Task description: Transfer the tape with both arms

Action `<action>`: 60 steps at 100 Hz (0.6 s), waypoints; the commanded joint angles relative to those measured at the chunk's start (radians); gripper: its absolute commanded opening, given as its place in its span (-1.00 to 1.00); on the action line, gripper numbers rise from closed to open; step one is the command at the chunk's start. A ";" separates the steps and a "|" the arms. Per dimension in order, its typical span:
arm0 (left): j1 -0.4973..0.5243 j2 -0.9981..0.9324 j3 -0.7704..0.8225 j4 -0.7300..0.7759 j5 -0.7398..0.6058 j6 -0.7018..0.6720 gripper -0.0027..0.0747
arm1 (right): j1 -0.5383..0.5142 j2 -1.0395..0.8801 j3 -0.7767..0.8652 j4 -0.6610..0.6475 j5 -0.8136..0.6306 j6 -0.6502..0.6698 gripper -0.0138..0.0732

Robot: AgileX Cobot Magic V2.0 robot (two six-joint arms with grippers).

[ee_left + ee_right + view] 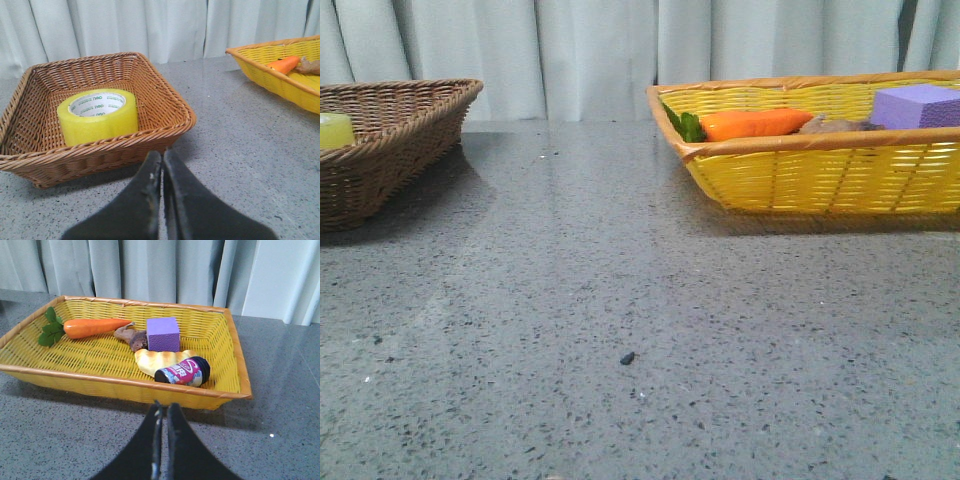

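Tape (pixel 97 116): lies flat, core up, inside brown wicker basket (pixel 165 107), at 11 o'clock from left gripper.
Left gripper (pixel 162 167): fingers pressed together, empty, just outside basket's near rim.
Right gripper (pixel 162 415): fingers pressed together, empty.
Yellow basket (pixel 235 355): at 12 o'clock from right gripper; holds carrot (pixel 95 327), purple block (pixel 162 333), small jar (pixel 183 372).

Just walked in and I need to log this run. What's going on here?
Nothing is being handled right now. The glossy yellow roll of packing tape sits in the brown wicker basket on the robot's left side. The left gripper is shut and empty, short of that basket. The right gripper is also shut and empty, facing the yellow woven basket that holds an orange carrot and a purple block.
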 commanded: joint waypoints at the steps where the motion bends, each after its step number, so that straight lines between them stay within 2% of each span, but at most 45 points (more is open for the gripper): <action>1: 0.002 -0.017 0.015 0.055 -0.145 -0.002 -0.98 | -0.004 -0.006 -0.020 -0.038 -0.058 0.000 -0.85; 8: 0.002 -0.017 0.076 0.141 -0.292 -0.044 -0.98 | -0.004 -0.006 -0.020 -0.038 -0.058 0.000 -0.85; 20: 0.002 -0.017 0.197 0.208 -0.570 -0.159 -0.99 | -0.004 -0.006 -0.020 -0.038 -0.058 0.000 -0.85; 33: 0.002 -0.017 0.334 0.206 -0.728 -0.170 -0.99 | -0.004 -0.006 -0.020 -0.038 -0.058 0.000 -0.85; 36: 0.003 -0.017 0.346 0.204 -0.710 -0.170 -0.99 | -0.004 -0.006 -0.020 -0.038 -0.058 0.000 -0.85; 40: 0.008 -0.017 0.338 0.204 -0.614 -0.170 -0.99 | -0.004 -0.006 -0.020 -0.038 -0.058 0.000 -0.85; 47: 0.020 -0.022 0.344 0.213 -0.554 -0.173 -0.99 | -0.004 -0.006 -0.020 -0.038 -0.058 0.000 -0.85; 60: 0.054 -0.029 0.344 0.309 -0.495 -0.325 -0.99 | -0.004 -0.006 -0.020 -0.040 -0.058 0.000 -0.85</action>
